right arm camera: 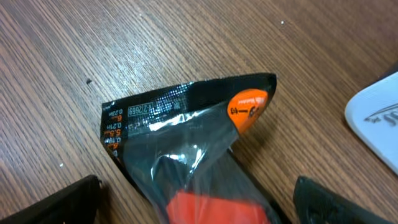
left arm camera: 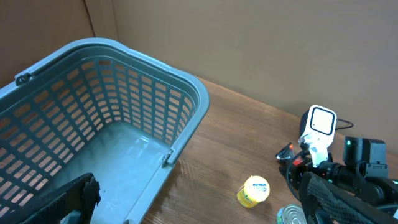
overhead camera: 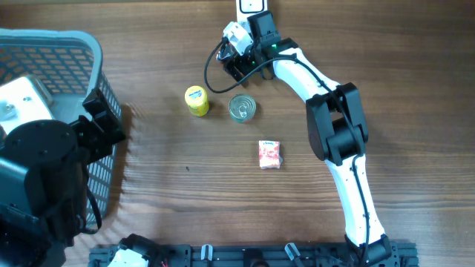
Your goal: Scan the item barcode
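Your right gripper (right arm camera: 196, 186) is spread wide at the far side of the table (overhead camera: 148, 170), and nothing is pinched in it. The black packet (right arm camera: 186, 118) lies flat on the wood, with its near end between the two fingers and the rest reaching out past them. In the wrist view neither finger can be seen touching it. It carries a round orange mark near its far corner and a red-orange patch at the near end. A strip of white print along one edge is too small to read. The white scanner (left arm camera: 321, 121) stands just beyond that gripper, and its pale edge shows at the right of the right wrist view.

Your left gripper (left arm camera: 202, 190) is spread wide as well and holds nothing. It hangs over the edge of the blue basket (left arm camera: 143, 93) at the left of the table.

Near mid-table, apart from both grippers, a yellow tub (overhead camera: 197, 101) and a tin (overhead camera: 242, 108) stand near each other. A red packet (overhead camera: 269, 154) lies a little apart from them, towards the arms' bases
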`<state>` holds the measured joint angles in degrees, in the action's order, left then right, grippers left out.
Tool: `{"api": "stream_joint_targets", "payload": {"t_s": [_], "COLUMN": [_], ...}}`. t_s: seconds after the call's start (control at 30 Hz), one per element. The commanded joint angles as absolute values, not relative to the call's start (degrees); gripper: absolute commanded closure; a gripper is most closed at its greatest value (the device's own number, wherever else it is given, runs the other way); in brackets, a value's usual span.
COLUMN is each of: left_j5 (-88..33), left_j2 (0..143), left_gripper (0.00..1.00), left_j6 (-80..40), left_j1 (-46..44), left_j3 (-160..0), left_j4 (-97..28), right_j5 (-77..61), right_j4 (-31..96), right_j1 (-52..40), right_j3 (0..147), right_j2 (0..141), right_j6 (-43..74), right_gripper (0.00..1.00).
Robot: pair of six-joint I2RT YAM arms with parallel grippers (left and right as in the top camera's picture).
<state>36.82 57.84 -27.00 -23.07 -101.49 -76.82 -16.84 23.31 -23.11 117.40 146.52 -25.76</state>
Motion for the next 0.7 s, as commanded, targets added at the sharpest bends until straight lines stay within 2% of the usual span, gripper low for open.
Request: {"api": "stream_joint_targets", "payload": {"t_s": [0.0,0.23,0.47,0.6,0.67], "left_j5": [37.39,37.39,37.36,37.36,37.36], "left_j2": [57.76,57.76,57.74,57.74,57.74], "left_gripper": [0.0,0.0,0.0,0.0,0.0], "left_j6": [-27.97,-27.97,-27.97,-27.97,-27.97], "left_j1": [-23.03,-23.0,-23.0,-23.03,-23.0], "left_j3": [-101.03,-101.03,-101.03,-101.03,-101.03], "left_j4": [-76.82,-76.84,-76.84,-77.01,-77.01], "right_j5": [-16.51,-14.48,-12.4,-12.38,-12.4], "right_j4": [24.6,25.65,28.23,29.95,30.09], "right_j1": [-23.18,-23.18,-22.79,-22.65,-22.65], "right_j3": [117.62,117.62,117.62,117.64,117.64], "right_j2": [150.56,150.56,150.56,150.54,150.54], "right_j6": [-25.5,-25.32,-25.32,-25.32,-25.3], "right_gripper": [0.06,0.36,0.48,0.67,0.71]}}
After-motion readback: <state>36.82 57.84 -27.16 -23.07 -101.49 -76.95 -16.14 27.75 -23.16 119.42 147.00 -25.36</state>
